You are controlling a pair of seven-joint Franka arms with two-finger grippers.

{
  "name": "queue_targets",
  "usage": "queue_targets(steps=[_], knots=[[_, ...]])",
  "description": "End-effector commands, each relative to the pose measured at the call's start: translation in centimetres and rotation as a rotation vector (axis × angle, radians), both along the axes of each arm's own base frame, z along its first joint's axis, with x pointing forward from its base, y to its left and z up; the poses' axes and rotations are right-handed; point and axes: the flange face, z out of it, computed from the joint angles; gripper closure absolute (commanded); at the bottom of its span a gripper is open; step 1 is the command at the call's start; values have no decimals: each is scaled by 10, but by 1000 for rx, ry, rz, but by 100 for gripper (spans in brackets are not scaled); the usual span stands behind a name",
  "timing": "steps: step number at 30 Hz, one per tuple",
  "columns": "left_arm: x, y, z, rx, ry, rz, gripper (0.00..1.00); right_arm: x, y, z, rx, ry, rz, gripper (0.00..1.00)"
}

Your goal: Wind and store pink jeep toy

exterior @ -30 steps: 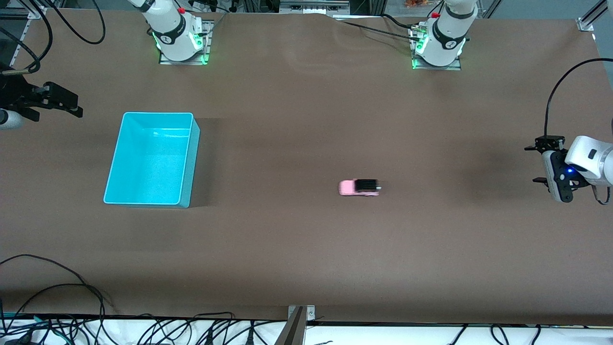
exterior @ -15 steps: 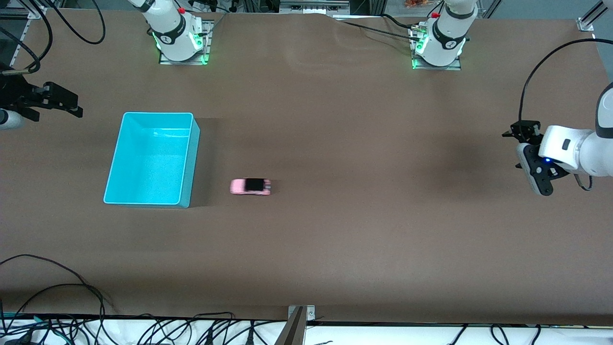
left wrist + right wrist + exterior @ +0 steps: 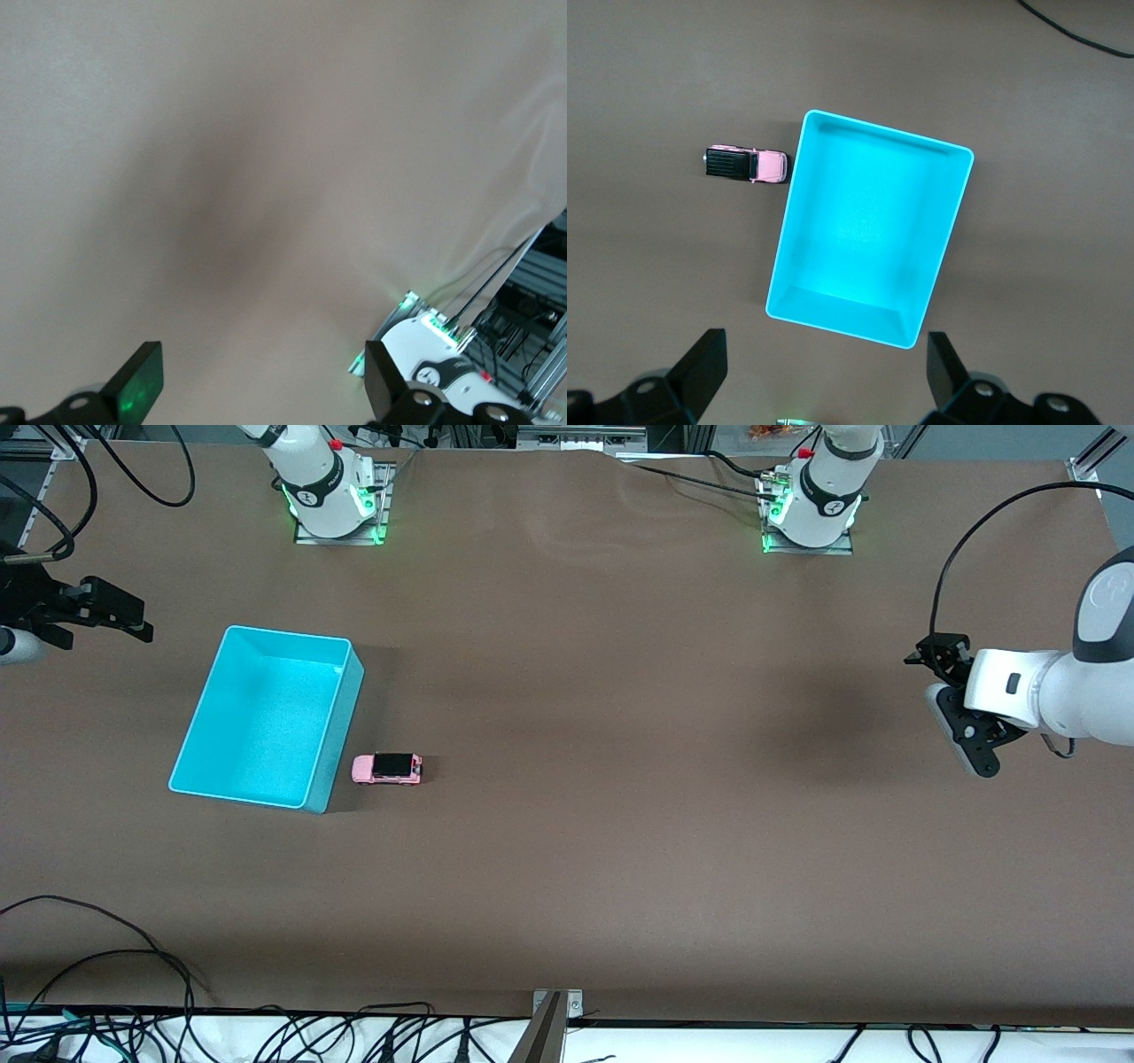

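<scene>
The pink jeep toy (image 3: 387,768) stands on the brown table with its nose against the side wall of the cyan bin (image 3: 288,634), at the bin's corner nearest the front camera. In the right wrist view the jeep (image 3: 747,165) shows beside the empty bin (image 3: 890,133). My right gripper (image 3: 102,611) hangs open at the right arm's end of the table, next to the bin, its fingers (image 3: 704,365) spread with nothing between them. My left gripper (image 3: 966,735) is open over bare table at the left arm's end, and its own view shows empty fingers (image 3: 142,382).
Two other arm stands, not mine, stand along the table edge farthest from the front camera; one of them also shows in the left wrist view. Loose cables (image 3: 106,965) lie by the edge nearest the camera.
The jeep has rolled from the table's middle toward the right arm's end and stopped against the bin, which turned slightly. The left gripper has drifted inward over the table. The right gripper has not moved.
</scene>
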Motion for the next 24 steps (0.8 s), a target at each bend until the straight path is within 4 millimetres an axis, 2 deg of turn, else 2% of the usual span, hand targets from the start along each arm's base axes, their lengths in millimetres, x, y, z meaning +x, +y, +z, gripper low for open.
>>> queue_targets(steps=[1, 9, 13, 15, 17, 19, 21, 24], knots=[[-12, -22, 33, 90, -26, 112, 0, -1, 2, 7, -11, 2, 24, 0], [-25, -62, 55, 199, -33, 293, 0, -1, 13, -3, 0, 37, 80, 0], [-27, -72, 59, 233, -36, 367, 0, 3, 36, -9, 8, 36, 205, 0], [-29, -73, 67, 252, -58, 403, 0, 5, 47, -13, 13, 40, 257, 0], [-36, -87, 78, 274, -116, 410, 0, 8, 56, -20, 16, 44, 301, 0], [-41, -98, 75, 305, -139, 412, 0, 10, 69, -25, 21, 47, 361, 0], [-45, -96, 75, 343, -147, 431, 0, 12, 84, -33, 29, 56, 450, 0], [-46, -97, 71, 364, -172, 452, 0, 20, 96, -53, 44, 81, 578, 0]])
